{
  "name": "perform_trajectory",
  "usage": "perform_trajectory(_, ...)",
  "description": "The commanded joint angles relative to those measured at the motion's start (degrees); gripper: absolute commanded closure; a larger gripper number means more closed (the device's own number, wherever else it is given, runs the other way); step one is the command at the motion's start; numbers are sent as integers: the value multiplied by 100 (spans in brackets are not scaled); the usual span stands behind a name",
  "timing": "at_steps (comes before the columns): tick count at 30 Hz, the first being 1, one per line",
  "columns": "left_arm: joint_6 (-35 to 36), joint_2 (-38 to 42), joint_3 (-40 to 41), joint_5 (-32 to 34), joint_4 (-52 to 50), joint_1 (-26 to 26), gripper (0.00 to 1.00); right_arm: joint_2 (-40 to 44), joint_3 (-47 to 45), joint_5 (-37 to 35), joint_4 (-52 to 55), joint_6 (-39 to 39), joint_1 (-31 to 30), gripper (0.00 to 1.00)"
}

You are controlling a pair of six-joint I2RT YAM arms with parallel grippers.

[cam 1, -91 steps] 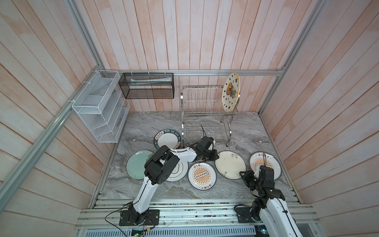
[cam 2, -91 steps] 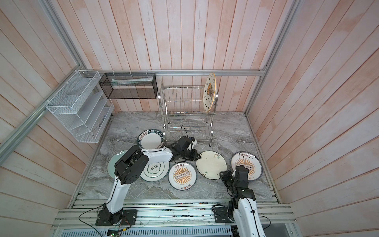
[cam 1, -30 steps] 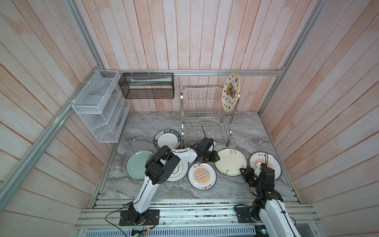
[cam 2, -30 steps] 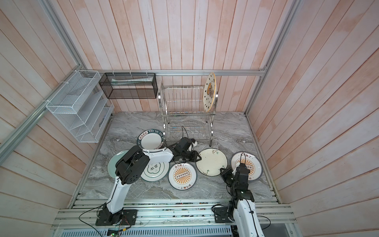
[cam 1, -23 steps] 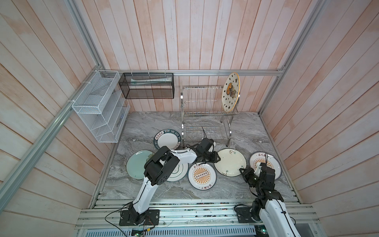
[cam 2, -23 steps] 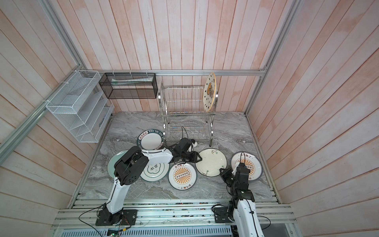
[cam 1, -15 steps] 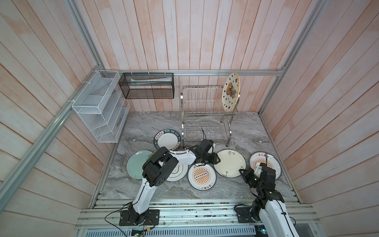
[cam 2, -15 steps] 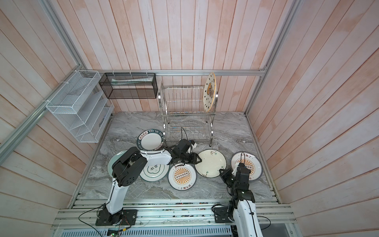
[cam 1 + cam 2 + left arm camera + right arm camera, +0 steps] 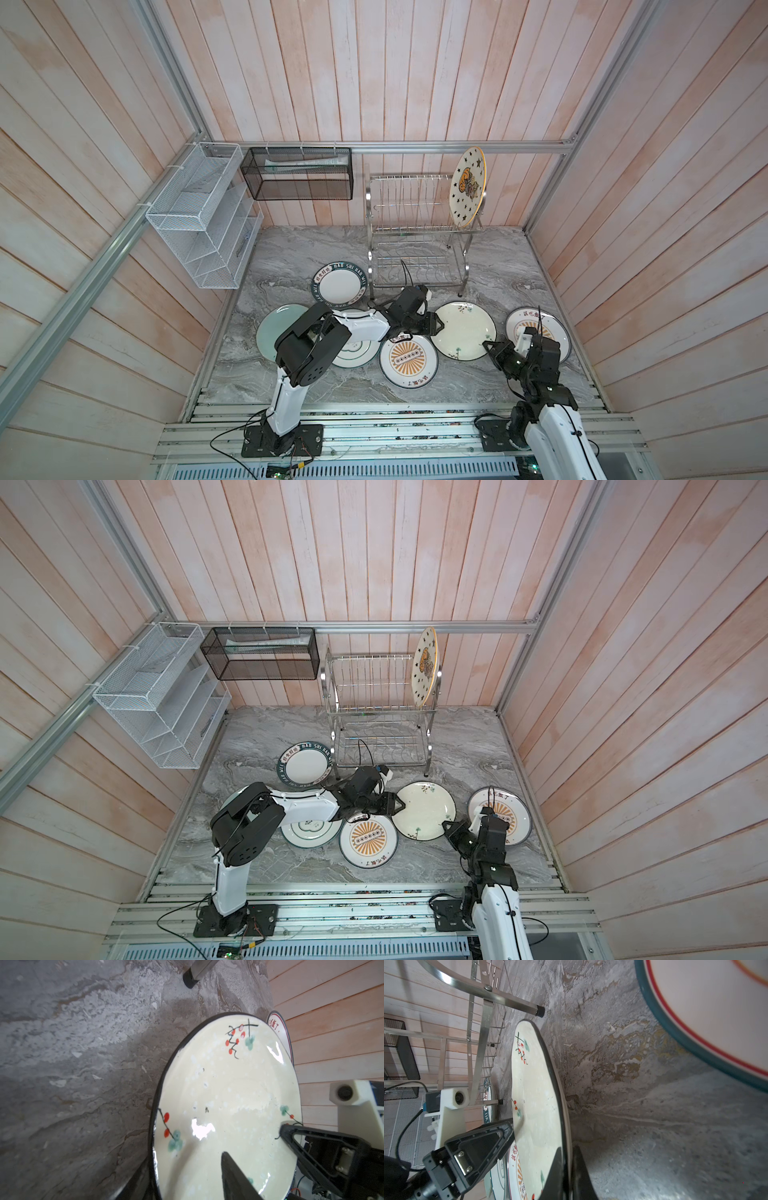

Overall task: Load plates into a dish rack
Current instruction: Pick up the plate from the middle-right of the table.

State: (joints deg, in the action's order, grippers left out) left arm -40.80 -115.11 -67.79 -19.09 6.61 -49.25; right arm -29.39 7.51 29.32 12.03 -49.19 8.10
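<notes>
The cream floral plate [image 9: 461, 332] [image 9: 424, 808] [image 9: 228, 1095] [image 9: 533, 1095] lies in front of the dish rack [image 9: 419, 232] [image 9: 378, 712]. My right gripper [image 9: 486, 345] [image 9: 445, 825] [image 9: 568, 1149] is shut on its near rim. My left gripper [image 9: 434, 328] [image 9: 397, 804] [image 9: 187, 1159] stands open at the opposite rim, one finger over the plate's face and one beneath. A black-starred plate [image 9: 467, 187] stands upright at the right end of the rack's top tier. Several other plates lie flat, among them the green-lettered plate [image 9: 338, 286] and two sunburst plates [image 9: 407, 359] [image 9: 536, 328].
A white mesh organizer [image 9: 199, 224] hangs on the left wall and a black mesh basket [image 9: 297, 174] on the back rail. The rack's foot [image 9: 190, 980] stands close behind the cream plate. The pale green plate [image 9: 270, 332] and the quatrefoil plate [image 9: 353, 357] lie under my left arm.
My left gripper's jaws have spread apart at the cream plate's rim. The right gripper has closed on the other rim, and the plate has barely shifted.
</notes>
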Motion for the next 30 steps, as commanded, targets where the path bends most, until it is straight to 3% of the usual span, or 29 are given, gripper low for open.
perform_trajectory(1, -58, 264, 117, 162, 389, 50, 48, 108, 301, 379, -441, 118, 39, 100)
perform_trajectory(18, -95, 1750, 1269, 755, 162, 558, 47, 110, 313, 1094, -1338, 52, 38, 100)
perform_trajectory(27, 95, 3124, 2036, 655, -404, 1121, 47, -49, 140, 1444, -2226, -195, 25, 100)
perform_trajectory(30, 133, 3451, 2333, 256, -327, 1403, 47, -198, 254, 1547, -2333, -76, 19, 100)
